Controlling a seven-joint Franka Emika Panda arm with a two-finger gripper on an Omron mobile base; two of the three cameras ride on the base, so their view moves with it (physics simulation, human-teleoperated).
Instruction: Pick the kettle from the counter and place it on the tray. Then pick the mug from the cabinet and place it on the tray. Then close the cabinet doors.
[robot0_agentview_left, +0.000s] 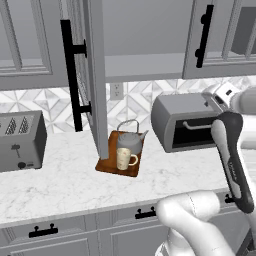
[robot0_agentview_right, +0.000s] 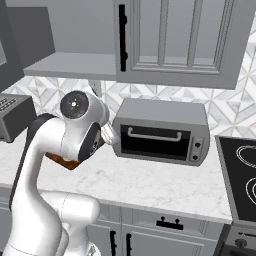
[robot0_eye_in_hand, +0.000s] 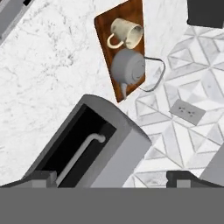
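Take the flat reddish-brown wooden tray (robot0_agentview_left: 107, 165) as your landmark on the white marble-patterned counter (robot0_agentview_left: 55, 180). Nearest you, your two-finger gripper (robot0_eye_in_hand: 109, 178) hangs high above the counter, well apart from the tray and off to its right over the grey toaster oven (robot0_agentview_left: 186, 121). Its dark tips stand wide apart in the hand view with nothing between them, so you carry nothing.

On the tray itself, the small cream ceramic mug (robot0_agentview_left: 125, 158) stands on the near part, upright, handle to the right. Just behind it, on the far part of the tray, sits the squat round grey metal kettle (robot0_agentview_left: 130, 140) with its thin wire handle arched up and its spout pointing right. Both placing steps look done to you.

Beyond and above the tray, the grey upper wall cabinet (robot0_agentview_left: 142, 62) is open, its plain shelf showing. One tall grey panelled door with a long black bar handle (robot0_agentview_left: 94, 75) juts out toward you, its lower end in front of the tray's left corner. The other door (robot0_agentview_left: 212, 37) stands up and to the right of the tray, and it appears shut.

So what is left, as you can judge it, is closing the open door.
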